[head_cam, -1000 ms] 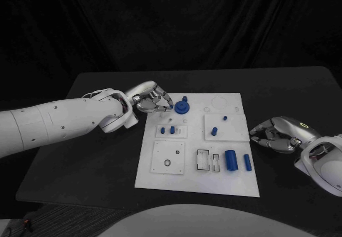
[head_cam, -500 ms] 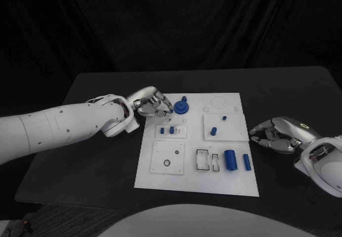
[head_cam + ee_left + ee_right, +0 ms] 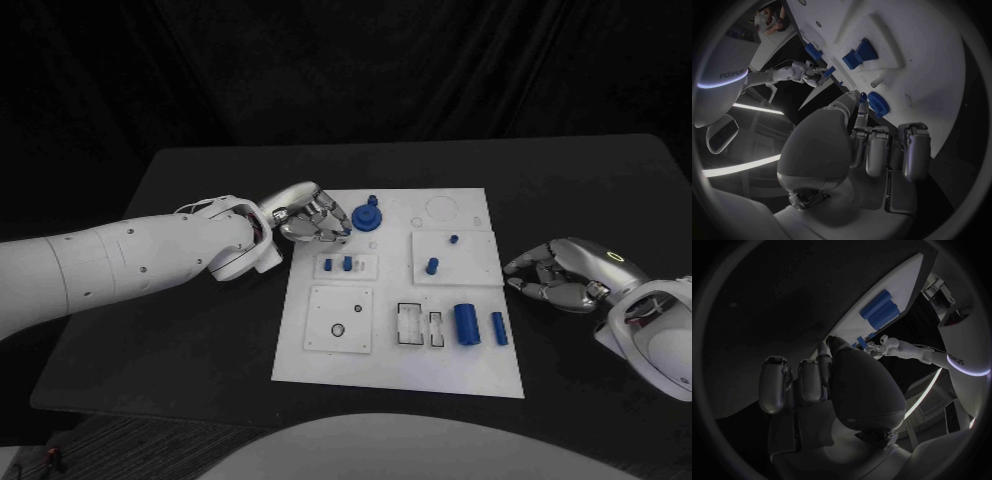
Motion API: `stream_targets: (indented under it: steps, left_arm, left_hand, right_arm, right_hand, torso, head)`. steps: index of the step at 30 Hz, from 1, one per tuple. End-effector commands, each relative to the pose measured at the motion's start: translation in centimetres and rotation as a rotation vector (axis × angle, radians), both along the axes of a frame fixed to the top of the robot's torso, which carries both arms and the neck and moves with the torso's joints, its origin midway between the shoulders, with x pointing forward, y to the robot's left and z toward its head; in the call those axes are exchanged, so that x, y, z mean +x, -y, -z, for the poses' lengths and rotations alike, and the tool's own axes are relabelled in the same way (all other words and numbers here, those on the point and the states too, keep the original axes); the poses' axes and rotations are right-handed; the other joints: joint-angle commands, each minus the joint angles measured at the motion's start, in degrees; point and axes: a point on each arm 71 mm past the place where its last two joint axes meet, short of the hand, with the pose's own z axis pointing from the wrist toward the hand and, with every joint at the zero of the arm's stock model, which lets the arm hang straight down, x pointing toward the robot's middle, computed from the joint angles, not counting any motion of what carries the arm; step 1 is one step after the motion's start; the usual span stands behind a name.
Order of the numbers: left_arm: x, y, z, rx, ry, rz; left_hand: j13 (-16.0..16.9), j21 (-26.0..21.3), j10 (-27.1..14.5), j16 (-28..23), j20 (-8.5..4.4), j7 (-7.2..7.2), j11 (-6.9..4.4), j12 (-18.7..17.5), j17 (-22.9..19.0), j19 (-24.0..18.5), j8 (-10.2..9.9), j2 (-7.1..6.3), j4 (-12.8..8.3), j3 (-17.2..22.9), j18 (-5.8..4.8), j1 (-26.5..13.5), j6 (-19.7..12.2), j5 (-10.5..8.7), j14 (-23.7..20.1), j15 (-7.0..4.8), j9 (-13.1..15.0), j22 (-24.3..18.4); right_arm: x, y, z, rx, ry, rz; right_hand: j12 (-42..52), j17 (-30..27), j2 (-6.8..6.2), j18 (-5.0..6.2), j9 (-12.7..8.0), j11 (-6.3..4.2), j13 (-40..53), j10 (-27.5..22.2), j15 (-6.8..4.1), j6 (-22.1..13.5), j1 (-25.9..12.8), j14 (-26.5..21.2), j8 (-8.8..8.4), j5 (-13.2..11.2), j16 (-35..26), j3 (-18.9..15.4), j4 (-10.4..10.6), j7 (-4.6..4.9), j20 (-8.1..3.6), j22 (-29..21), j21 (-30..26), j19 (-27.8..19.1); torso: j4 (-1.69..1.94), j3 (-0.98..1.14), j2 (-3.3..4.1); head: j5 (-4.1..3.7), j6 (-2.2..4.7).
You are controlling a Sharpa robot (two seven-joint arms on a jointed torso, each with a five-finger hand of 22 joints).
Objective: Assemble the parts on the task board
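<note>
- Left hand (image 3: 310, 215) hovers at the board's (image 3: 397, 370) far left corner, fingers curled in, gripping a small blue part, just beside the blue round part (image 3: 368, 214).
- Right hand (image 3: 560, 275) hovers over the worktop (image 3: 173, 340) beside the board's right edge, fingers curled, empty.

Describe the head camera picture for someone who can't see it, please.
A white task board with small blue parts lies on a black table. The left robot hand hovers at its far left corner beside a round blue part; the right robot hand, fingers curled, hovers at the board's right edge.
</note>
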Motion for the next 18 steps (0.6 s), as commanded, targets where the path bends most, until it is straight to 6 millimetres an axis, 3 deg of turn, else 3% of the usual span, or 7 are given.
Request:
stream_targets:
  steps: [1, 18]
  left_arm:
    - [-0.09, 0.22, 0.22, 0.005, -0.012, 0.022]
    - [-0.02, 0.61, 0.66, 0.01, -0.028, 0.027]
  left_hand:
    - [12.91, -0.07, 3.16, 0.15, 0.45, -0.35, -0.08, -0.08, 15.1, 2.04, 0.3, -0.13, 0.01, -0.36, -0.4, 0.65, 0.7, -0.22, 5.85, 0.43, 0.08, 13.39]
    - [12.8, -0.22, 2.99, 0.15, 0.48, -0.29, -0.02, -0.21, 15.1, 1.89, 0.21, -0.01, -0.02, -0.37, -0.36, 0.85, 0.67, -0.41, 5.85, 0.48, 0.02, 13.33]
  right_arm:
    - [-0.07, -0.02, -0.01, 0.005, 0.008, 0.0]
    - [-0.08, -0.01, 0.07, 0.013, -0.001, 0.002]
  right_hand:
    - [0.1, -0.02, 0.43, 0.47, -0.03, -0.18, -25.2, 0.24, -0.35, 0.01, 0.32, 1.83, 0.05, -0.04, -0.22, 0.36, -0.12, 0.05, 0.26, 11.51, -0.05, 1.29]
    - [-0.23, -0.08, 0.45, 0.47, 0.02, -0.15, -25.51, 0.13, -0.34, 0.19, 0.42, 1.82, 0.14, 0.02, -0.25, 0.42, -0.19, 0.05, 0.27, 11.52, -0.05, 1.3]
  torso:
    - [0.0, 0.03, 0.02]
    - [-0.06, 0.01, 0.08]
  head:
    - [0.04, 0.01]
    - [-0.08, 0.01]
